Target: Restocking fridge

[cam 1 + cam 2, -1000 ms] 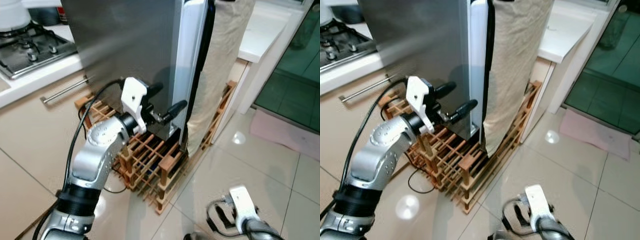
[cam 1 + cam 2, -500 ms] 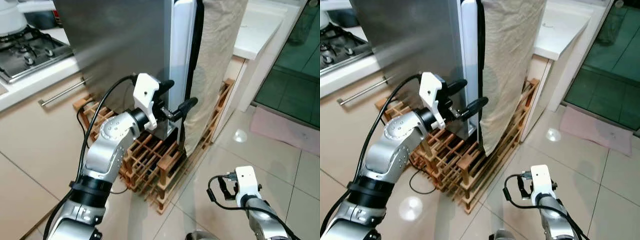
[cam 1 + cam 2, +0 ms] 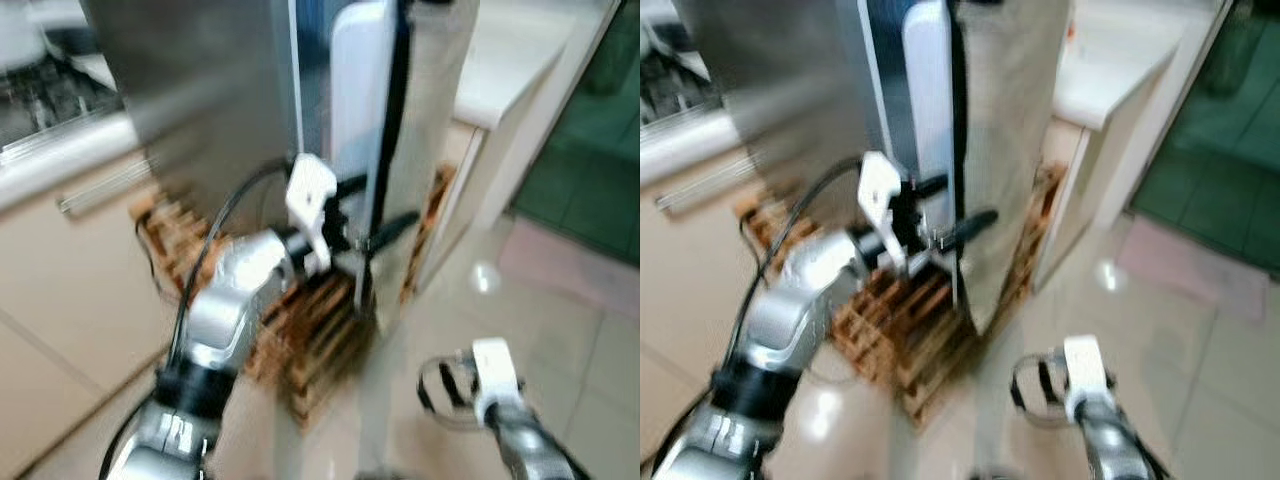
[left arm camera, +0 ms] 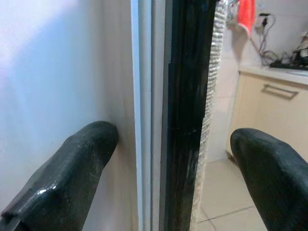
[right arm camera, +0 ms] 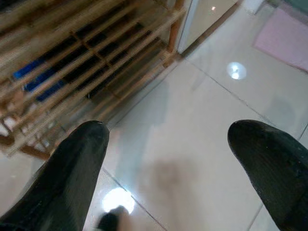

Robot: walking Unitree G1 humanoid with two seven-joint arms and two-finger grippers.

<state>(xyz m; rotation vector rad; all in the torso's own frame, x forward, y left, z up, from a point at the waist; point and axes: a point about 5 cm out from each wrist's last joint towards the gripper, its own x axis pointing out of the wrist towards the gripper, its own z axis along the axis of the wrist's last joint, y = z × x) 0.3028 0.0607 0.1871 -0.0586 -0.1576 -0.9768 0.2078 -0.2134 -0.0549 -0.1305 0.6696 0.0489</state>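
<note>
Left end effector [image 4: 166, 168] now astride fridge door edge [image 4: 180, 96]

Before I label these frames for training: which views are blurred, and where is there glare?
Both eye views are motion-blurred, smearing the wooden rack and fridge door edge. The left wrist view is sharp on the left hand astride the door edge. The right wrist view is mildly soft, with light glare spots on the floor tiles.

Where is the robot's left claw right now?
The left gripper is up at the fridge door, its open fingers straddling the door's edge, just above the wooden rack on the floor.
</note>
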